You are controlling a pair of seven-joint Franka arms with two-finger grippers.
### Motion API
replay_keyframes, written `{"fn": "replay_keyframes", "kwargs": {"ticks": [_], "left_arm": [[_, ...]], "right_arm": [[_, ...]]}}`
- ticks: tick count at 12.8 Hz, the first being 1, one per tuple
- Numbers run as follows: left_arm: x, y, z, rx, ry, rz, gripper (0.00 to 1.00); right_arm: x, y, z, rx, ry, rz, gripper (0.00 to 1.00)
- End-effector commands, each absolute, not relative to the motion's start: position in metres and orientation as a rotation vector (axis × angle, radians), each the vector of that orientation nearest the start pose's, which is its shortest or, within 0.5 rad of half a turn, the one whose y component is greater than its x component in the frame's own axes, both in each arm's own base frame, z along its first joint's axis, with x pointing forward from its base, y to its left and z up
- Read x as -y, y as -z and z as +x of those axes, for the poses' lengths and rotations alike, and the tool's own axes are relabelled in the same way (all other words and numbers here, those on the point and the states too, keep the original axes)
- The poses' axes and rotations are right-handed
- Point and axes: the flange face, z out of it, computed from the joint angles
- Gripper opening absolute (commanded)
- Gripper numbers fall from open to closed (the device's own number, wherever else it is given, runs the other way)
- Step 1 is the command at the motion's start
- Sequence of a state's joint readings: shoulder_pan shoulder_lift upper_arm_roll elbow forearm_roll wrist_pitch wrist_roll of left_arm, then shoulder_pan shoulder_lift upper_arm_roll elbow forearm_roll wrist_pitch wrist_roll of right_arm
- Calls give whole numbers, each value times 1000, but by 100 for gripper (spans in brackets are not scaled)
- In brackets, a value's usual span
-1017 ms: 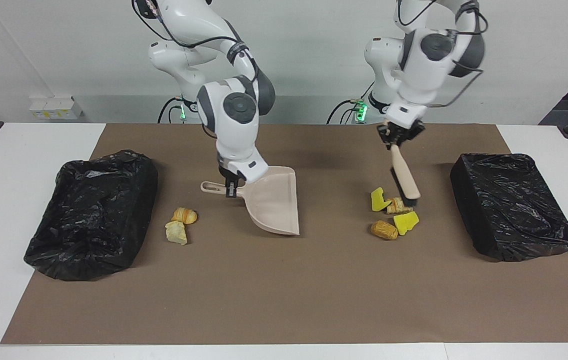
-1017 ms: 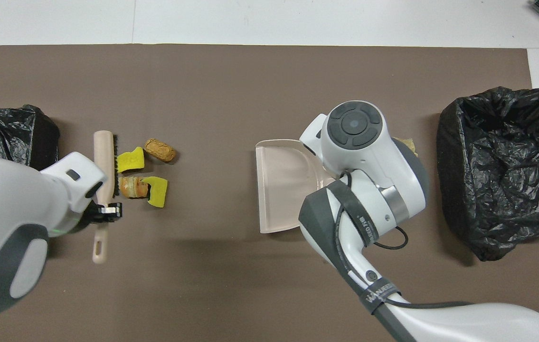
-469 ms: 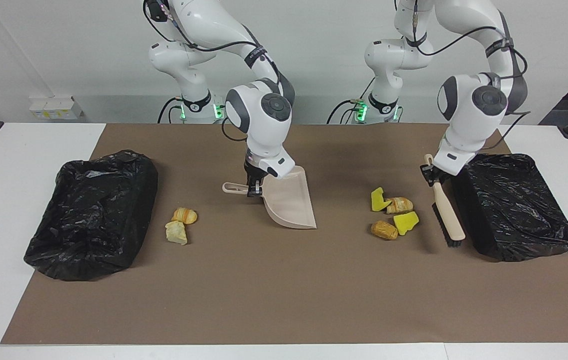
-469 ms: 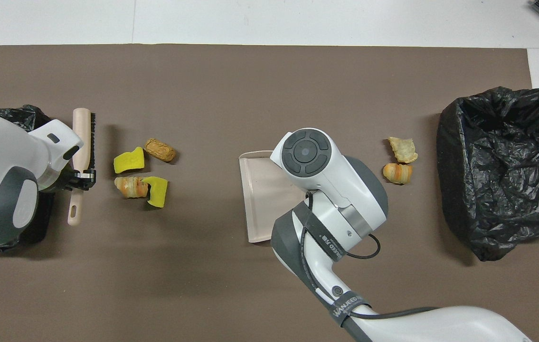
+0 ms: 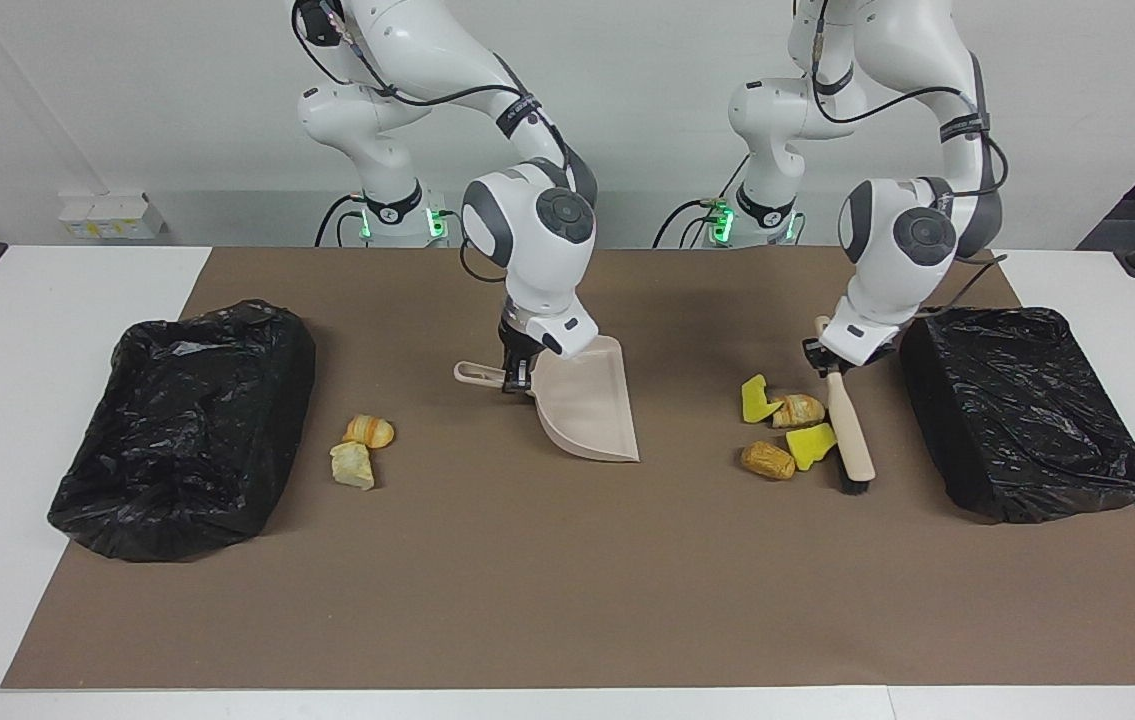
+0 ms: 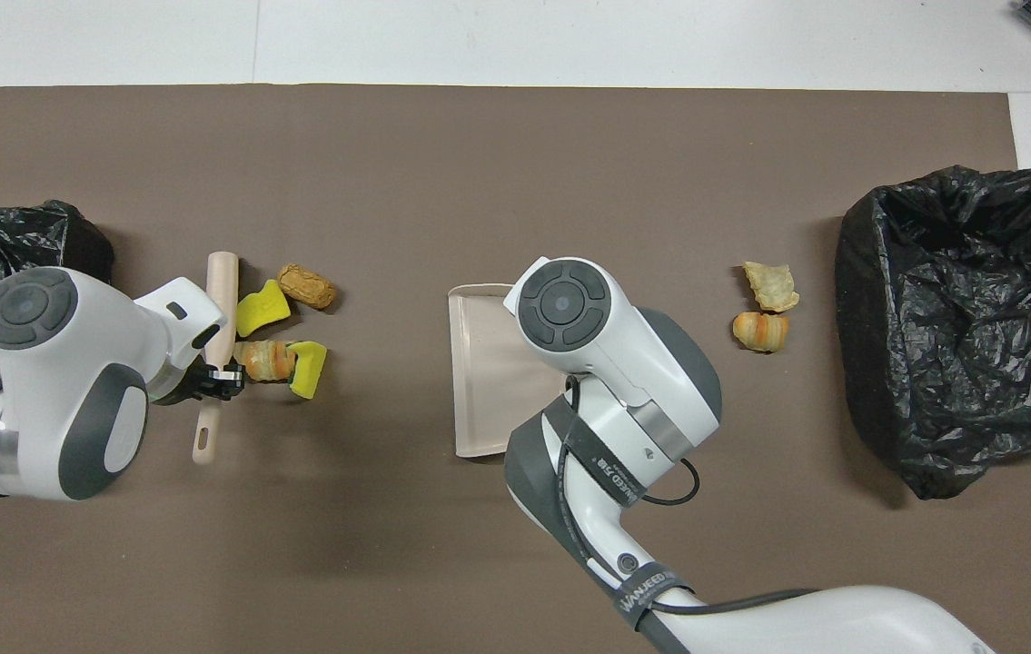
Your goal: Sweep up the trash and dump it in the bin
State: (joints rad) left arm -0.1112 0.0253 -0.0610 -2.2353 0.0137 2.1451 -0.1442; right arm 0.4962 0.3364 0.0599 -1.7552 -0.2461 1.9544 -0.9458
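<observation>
Left jaws were seen clamped on the handle of the beige brush [image 5: 848, 432]; the left gripper [image 5: 830, 362] was held low over the brown mat [image 5: 567, 580], toward the left arm's end of the table. The brush was tilted, bristle end down at the mat, its head pressed against the nearest bits of the trash.

Right jaws were closed on the handle of the beige dustpan [image 5: 589, 414]; the right gripper [image 5: 515, 375] was placed over the middle of the mat. The pan was tipped, its open lip touching the mat and facing the brush.

Four bits were noted between brush and pan, just beside the brush: a yellow sponge chunk [image 5: 754, 399], a croissant-like lump [image 5: 800, 410] touching it, a second yellow chunk [image 5: 811, 444] against the brush head, and a brown bread lump [image 5: 767, 460] farthest from the robots. Two more bread lumps [image 5: 359, 449] were recorded toward the right arm's end, well apart from the pan, near one black-lined bin [image 5: 185, 425].

A second black-lined bin [image 5: 1022, 410] was logged at the left arm's end, just beside the brush. No trash was made out in either bin.
</observation>
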Motion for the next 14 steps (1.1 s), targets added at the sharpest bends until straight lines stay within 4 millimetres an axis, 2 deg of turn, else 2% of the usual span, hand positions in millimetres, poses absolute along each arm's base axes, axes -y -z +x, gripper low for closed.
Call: {"fn": "replay_keyframes", "kwargs": {"ticks": [1,5,9,11,12,14], "left_arm": [[130,-356,482,-93,-146,-3151,0],[201,-346,453,-183,-124,-3203,0],[273,-355,417,-218,-171,-3314,0],[290,-360,410,-222,-167,-3346,0],[293,-365,412,-216,-172,-3355,0],[288,-402,418,-239,-108,-3384,0]], "right_arm": [[-321,-359,547,-2092,222,2068,0],[-322,-356,549,-2065,195,2098,0],[-322,-356,550,-2064,190,2100,0],[-322,-356,550,-2064,190,2100,0],[-321,-356,550,-2063,193,2102,0],[-319,-356,551,-2059,193,2105,0]]}}
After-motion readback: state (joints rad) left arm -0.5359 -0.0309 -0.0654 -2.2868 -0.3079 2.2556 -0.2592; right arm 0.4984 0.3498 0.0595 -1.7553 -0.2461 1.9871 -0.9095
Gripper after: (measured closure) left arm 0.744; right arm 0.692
